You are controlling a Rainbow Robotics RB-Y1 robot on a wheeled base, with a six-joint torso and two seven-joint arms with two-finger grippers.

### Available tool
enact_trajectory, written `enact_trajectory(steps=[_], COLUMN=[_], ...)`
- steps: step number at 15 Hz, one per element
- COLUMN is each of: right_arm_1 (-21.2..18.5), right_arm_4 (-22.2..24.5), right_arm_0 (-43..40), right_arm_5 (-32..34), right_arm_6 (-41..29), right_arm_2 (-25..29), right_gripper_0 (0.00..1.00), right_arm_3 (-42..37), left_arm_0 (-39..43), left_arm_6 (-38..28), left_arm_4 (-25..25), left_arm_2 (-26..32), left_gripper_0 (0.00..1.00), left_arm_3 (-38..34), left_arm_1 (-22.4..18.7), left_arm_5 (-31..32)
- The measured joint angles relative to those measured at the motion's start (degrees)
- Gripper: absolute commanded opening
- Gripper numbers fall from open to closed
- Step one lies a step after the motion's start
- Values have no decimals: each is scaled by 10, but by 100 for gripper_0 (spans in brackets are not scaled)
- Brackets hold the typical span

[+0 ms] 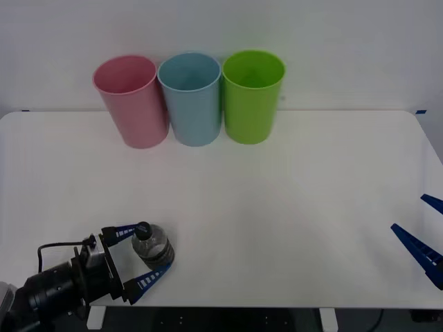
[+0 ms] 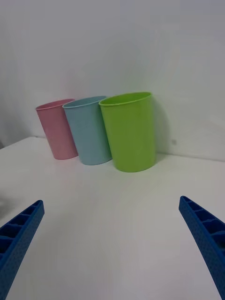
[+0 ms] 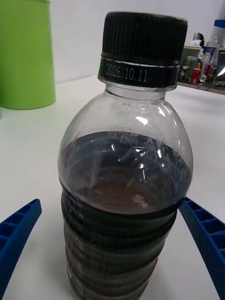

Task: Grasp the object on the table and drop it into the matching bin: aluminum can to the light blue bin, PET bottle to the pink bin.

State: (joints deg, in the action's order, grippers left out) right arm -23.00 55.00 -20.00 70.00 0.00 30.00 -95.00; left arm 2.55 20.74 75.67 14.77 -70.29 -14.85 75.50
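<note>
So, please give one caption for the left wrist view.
Open left gripper straddles the upright bottle on the table, green bin behind.

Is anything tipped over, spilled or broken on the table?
Nothing stands out. The PET bottle stands upright with its cap on, between the open fingers of the left gripper. The pink bin, light blue bin and green bin stand in a row. No spill shows on the table.

Right gripper body past the front view's edge (2 fingers visible)
</note>
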Motion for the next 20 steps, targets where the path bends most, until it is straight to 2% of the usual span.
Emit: enact_trajectory(steps=[2, 3, 4, 5, 6, 15, 20], right_arm_1=[0, 0, 0, 0, 0, 0, 0], right_arm_4=[0, 0, 0, 0, 0, 0, 0], right_arm_0=[0, 0, 0, 0, 0, 0, 0], right_arm_5=[0, 0, 0, 0, 0, 0, 0], right_arm_6=[0, 0, 0, 0, 0, 0, 0], right_arm_2=[0, 0, 0, 0, 0, 0, 0], right_gripper_0=[100, 100, 100, 100, 100, 100, 100], right_arm_3=[0, 0, 0, 0, 0, 0, 0], left_arm_0=[0, 0, 0, 0, 0, 0, 18], left_arm_6=[0, 0, 1, 1, 2, 2, -4], left_arm_4=[0, 0, 0, 0, 0, -8, -55], left_arm_2=[0, 0, 0, 0, 0, 9, 20], left_gripper_0=[100, 68, 30, 12, 0, 0, 0], left_arm_3=[-1, -1, -1, -1, -1, -1, -13], left_arm_1=[0, 0, 0, 0, 0, 0, -16], left_arm_5=[0, 0, 0, 0, 0, 1, 0])
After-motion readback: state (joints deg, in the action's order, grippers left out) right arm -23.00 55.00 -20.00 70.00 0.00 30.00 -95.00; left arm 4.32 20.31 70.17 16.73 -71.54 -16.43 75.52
